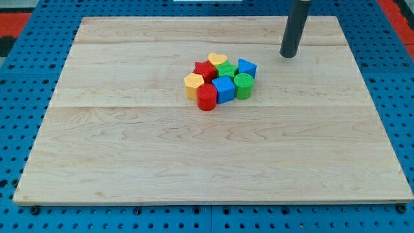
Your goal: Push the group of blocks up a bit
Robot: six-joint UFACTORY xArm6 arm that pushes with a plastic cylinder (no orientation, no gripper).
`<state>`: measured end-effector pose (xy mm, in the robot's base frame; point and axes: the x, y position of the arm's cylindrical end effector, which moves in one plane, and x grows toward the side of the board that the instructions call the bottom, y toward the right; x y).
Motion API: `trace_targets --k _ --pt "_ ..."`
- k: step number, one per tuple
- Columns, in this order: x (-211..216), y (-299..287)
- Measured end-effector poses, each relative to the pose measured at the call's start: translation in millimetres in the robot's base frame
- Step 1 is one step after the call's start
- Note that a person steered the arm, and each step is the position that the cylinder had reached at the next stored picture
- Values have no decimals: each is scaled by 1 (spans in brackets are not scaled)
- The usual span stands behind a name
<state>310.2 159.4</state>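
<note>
A tight cluster of blocks sits a little above the middle of the wooden board [129,149]. It holds a yellow block [217,59] at the top, a red star [205,70], a green star [226,70], a blue block [246,67], a yellow hexagon [193,83], a blue cube [224,88], a green cylinder [243,85] and a red cylinder [206,97]. My tip [288,55] is on the board to the upper right of the cluster, a short gap from the blue block, touching none of them.
The board lies on a blue pegboard surface [19,97] that surrounds it on all sides. A red area [13,19] shows at the view's top left corner and top right corner.
</note>
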Motion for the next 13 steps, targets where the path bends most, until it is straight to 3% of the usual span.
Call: trace_targets --k 1,2,4,7,8,9,10,13 --pt "4 1" --pt "51 5" --pt "190 -14" --pt "184 -110" --pt "159 -125" --pt "132 -132" --pt "155 -132" --pt "156 -123"
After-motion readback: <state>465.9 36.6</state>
